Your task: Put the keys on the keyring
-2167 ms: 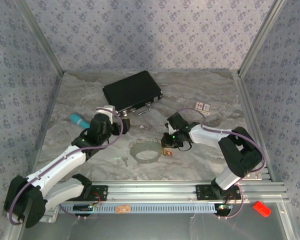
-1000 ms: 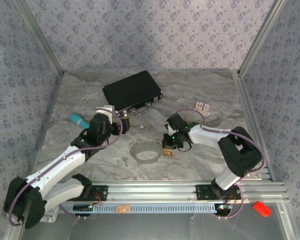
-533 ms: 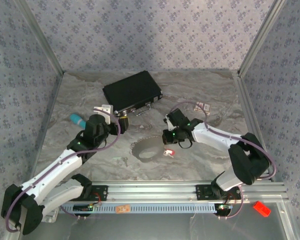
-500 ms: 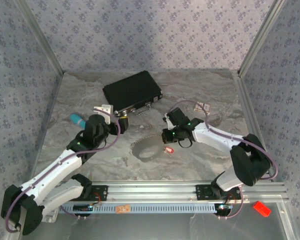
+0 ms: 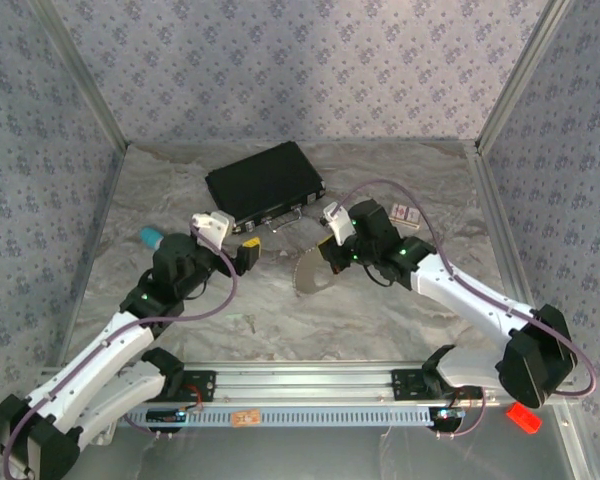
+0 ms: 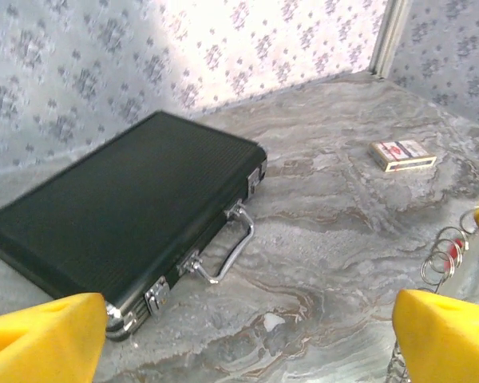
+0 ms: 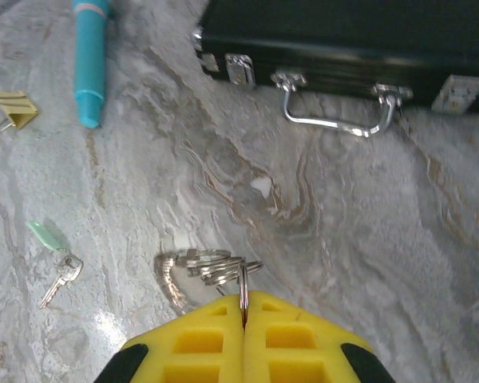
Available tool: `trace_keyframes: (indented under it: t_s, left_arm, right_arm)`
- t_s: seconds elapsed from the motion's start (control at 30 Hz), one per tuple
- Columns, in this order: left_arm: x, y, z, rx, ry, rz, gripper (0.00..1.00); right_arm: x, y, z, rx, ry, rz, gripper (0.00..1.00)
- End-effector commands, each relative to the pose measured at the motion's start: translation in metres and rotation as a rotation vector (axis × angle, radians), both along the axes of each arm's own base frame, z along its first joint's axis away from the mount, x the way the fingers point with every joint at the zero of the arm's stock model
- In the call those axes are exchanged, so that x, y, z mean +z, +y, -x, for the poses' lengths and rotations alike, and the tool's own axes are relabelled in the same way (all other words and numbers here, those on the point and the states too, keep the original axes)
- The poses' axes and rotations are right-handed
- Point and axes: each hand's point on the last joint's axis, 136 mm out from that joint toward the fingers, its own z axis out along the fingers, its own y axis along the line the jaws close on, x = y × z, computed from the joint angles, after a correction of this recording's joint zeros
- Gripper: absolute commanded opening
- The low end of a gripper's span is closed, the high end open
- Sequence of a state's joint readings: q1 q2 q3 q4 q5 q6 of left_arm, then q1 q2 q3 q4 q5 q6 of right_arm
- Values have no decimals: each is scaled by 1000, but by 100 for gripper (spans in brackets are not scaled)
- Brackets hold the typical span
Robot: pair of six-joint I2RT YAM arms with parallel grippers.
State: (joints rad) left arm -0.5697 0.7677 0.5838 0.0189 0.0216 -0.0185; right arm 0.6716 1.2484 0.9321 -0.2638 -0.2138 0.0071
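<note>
Patterned blue-grey walls close in a marbled surface. On its far part lies a black case, lid down and latches fastened; what it holds cannot be seen. The right hand is pinched tight on the thin edge of the keyring, which hangs off the surface beneath it with a few small rings linked on. The left hand is spread wide with nothing in it, just beside the keyring. A key with a pale green head lies on the surface, well apart from both hands. A teal pen and a small card box also lie there.
</note>
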Motion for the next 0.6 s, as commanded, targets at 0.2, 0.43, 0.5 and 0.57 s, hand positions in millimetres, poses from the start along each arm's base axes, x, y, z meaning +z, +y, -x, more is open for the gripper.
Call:
trace_keyframes:
  t_s: [0.2,0.43,0.5,0.57]
  left_arm:
    - [8,-35,38,-323,-144,-129,69]
    - [-4,-69,62,-525,-148,-154,51]
    - [-6,-77,67,-572,-147,-154,47]
    - [-10,-88,78,-653,-154,-158,40]
  right_arm:
    - [39,24,33,321,-146,-96,0]
    - [41,31,55,441,-161,-98,0]
    - [39,33,59,470,-175,-90,0]
    - [38,36,64,504,-192,-86,0]
